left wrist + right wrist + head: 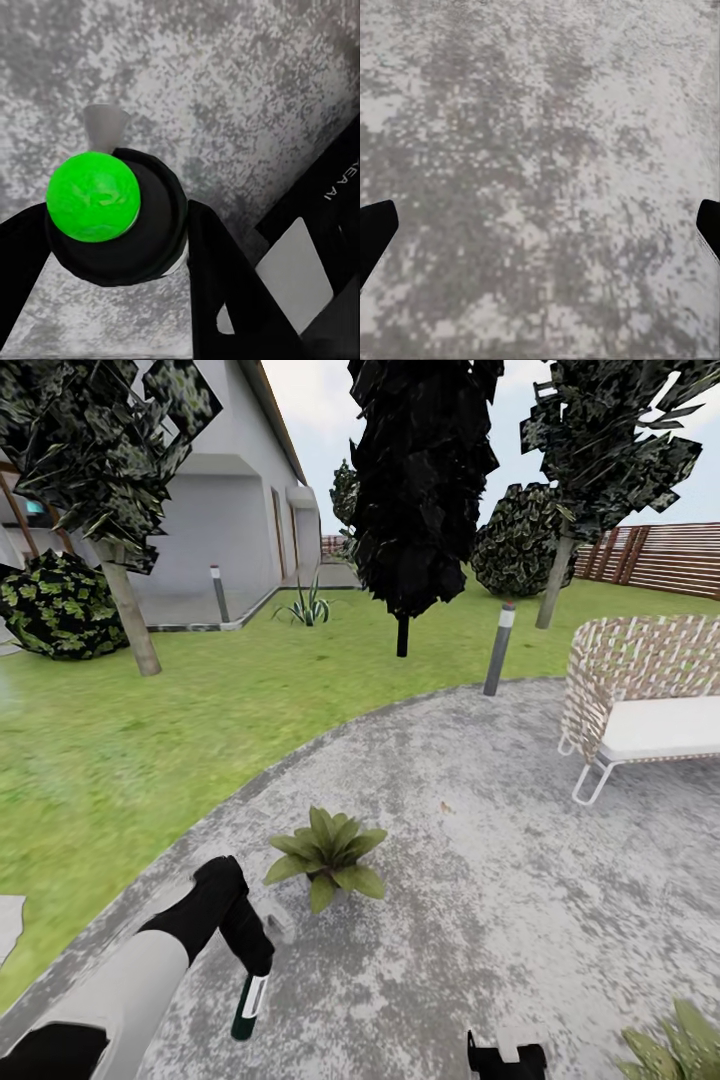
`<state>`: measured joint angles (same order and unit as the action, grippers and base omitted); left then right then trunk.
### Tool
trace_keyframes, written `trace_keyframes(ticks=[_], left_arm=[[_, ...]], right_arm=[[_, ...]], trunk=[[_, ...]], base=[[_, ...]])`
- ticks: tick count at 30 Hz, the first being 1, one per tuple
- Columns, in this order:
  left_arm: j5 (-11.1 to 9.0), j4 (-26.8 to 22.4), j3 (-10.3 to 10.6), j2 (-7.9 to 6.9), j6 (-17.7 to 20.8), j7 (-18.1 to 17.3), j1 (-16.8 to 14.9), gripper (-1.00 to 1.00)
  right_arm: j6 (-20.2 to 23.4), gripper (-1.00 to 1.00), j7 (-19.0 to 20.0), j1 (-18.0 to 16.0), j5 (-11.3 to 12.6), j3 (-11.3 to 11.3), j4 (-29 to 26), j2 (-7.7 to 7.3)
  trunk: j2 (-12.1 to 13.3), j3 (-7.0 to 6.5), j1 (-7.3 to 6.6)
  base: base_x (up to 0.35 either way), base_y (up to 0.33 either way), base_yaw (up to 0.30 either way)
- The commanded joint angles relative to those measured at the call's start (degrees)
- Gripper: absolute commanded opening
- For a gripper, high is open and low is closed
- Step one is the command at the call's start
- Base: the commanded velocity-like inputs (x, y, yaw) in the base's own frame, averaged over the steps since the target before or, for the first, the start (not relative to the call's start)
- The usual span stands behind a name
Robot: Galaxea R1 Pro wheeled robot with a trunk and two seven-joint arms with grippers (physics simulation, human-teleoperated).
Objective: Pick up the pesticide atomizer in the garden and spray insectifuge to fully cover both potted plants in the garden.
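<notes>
- Clamped between the dark fingers [217, 277] of the left gripper [252, 970], the pesticide atomizer [248, 1005] hangs bottom-down over the paving; the left wrist view looks straight at its round dark top with a bright green disc on it [94, 196], and the fingers press against both sides of the bottle.
- Its whitish trigger head [105, 126] pokes out sideways from the bottle's top toward the nearer plant, and in the head view a pale nozzle shape sits just beside the gripper at about 3 o'clock from it.
- From the atomizer, the nearer potted plant [327, 855] stands at roughly 1 o'clock in the head view, near but apart, on the round grey paving [480, 840].
- Leaves of a second potted plant [680, 1050] show at the head view's 5 o'clock corner, well apart from the first.
- At 6 o'clock in the head view sits the right gripper [507, 1057], partly cut off; its wrist view shows two dark fingertips [375, 229] spread wide with bare paving between them, nothing held.
- Farther out: a wicker seat [640, 690] at 3 o'clock, a grey bollard [498, 650] beside the paving's edge, lawn [120, 730], dark trees, a white house [230, 510] at 11 o'clock, and a wooden fence [660, 555] at 2 o'clock.
</notes>
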<state>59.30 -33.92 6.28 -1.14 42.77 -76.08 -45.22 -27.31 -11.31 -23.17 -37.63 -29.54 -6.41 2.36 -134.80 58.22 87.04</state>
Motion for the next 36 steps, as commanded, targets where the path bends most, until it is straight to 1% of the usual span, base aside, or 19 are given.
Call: trace_keyframes(ticks=[1,2,5,8,15,16,18,19,20,21,24,25,26,30,32,36], left_arm=[[0.29,-0.1,1.17,0.0,0.83,-1.31,-0.01,-1.0],[0.4,-0.14,1.95,0.04,1.04,-2.58,-0.03,-1.0],[0.51,-0.18,2.6,0.1,1.21,-4.02,0.01,-1.0],[0.54,-0.18,2.8,-0.01,1.25,-4.34,0.04,-1.0],[0.59,-0.18,2.99,-0.16,1.24,-4.42,-0.03,-1.0],[0.61,-0.18,3.34,-0.2,1.25,-4.42,-0.03,-1.0],[0.6,-0.18,4.76,-0.32,1.26,-4.52,-0.07,-1.0],[0.58,-0.18,5.83,-0.38,1.26,-4.56,-0.13,-1.0],[0.53,-0.18,6.78,-0.41,1.26,-4.64,-0.49,-1.0],[0.41,-0.12,7.24,-0.39,1.26,-4.88,-1.17,-1.0],[0.42,-0.06,7.96,-0.33,1.26,-8.33,-3.35,-1.0],[1.06,-0.11,8.3,-0.21,1.26,-9.99,-4.04,-1.0],[1.95,-0.14,8.62,-0.09,1.29,-10.79,-4.52,-1.0],[6.66,-0.11,9.19,0.21,1.71,-12.49,-6.08,-1.0],[7.51,-0.08,9.33,0.15,1.82,-13.63,-5.91,-1.0],[7.94,-0.02,9.58,0.01,1.87,-13.92,-5.56,-1.0]], right_arm=[[-0.11,1.0,-0.35,-0.03,-0.61,-0.33,0.02,0.02],[-0.11,1.0,-0.37,-0.03,-0.61,-0.33,0.0,0.02],[-0.11,1.0,-0.38,-0.03,-0.6,-0.34,0.05,0.01],[-0.11,1.0,-0.32,-0.03,-0.6,-0.34,0.07,0.01],[-0.11,1.0,-0.29,-0.03,-0.57,-0.34,0.08,0.01],[-0.11,1.0,-0.29,-0.03,-0.56,-0.34,0.08,0.01],[-0.11,1.0,-0.29,-0.03,-0.57,-0.34,0.08,0.01],[-0.11,1.0,-0.29,-0.03,-0.54,-0.34,0.08,0.01],[-0.11,1.0,-0.29,-0.03,-0.55,-0.34,0.08,0.01],[-0.11,1.0,-0.29,-0.03,-0.55,-0.34,0.08,0.01],[-0.11,1.0,-0.29,-0.03,-0.59,-0.34,0.15,0.01],[-0.11,1.0,-0.29,-0.03,-0.58,-0.34,0.16,0.01],[-0.11,1.0,-0.29,-0.03,-0.57,-0.34,0.16,0.01],[-0.11,1.0,-0.29,-0.03,-0.57,-0.34,0.16,0.01],[-0.11,1.0,-0.29,-0.03,-0.58,-0.34,0.16,0.01],[-0.11,1.0,-0.29,-0.03,-0.58,-0.34,0.17,0.01]], trunk=[[-0.02,0.05,0.02],[-0.02,0.05,0.02],[-0.02,0.05,0.02],[-0.02,0.05,0.02],[-0.02,0.05,0.02],[-0.02,0.05,0.02],[-0.02,0.05,0.02],[-0.02,0.05,0.02],[-0.02,0.05,0.02],[-0.02,0.05,0.02],[-0.02,0.05,0.02],[-0.02,0.05,0.02],[-0.02,0.05,0.02],[-0.02,0.05,0.02],[-0.02,0.05,0.02],[-0.02,0.05,0.02]], base=[[0.317,0.0,0.0],[0.326,0.0,0.0],[0.333,0.0,0.0],[0.336,0.0,-0.08],[0.287,0.049,-0.238],[0.091,0.03,-0.098],[0.038,0.013,-0.041],[0.015,0.005,-0.016],[0.008,0.003,-0.008],[0.005,0.002,-0.005],[0.002,0.001,-0.002],[0.0,0.0,0.0],[0.0,0.0,0.0],[0.0,0.0,0.0],[0.0,0.0,0.0],[0.0,0.0,0.0]])
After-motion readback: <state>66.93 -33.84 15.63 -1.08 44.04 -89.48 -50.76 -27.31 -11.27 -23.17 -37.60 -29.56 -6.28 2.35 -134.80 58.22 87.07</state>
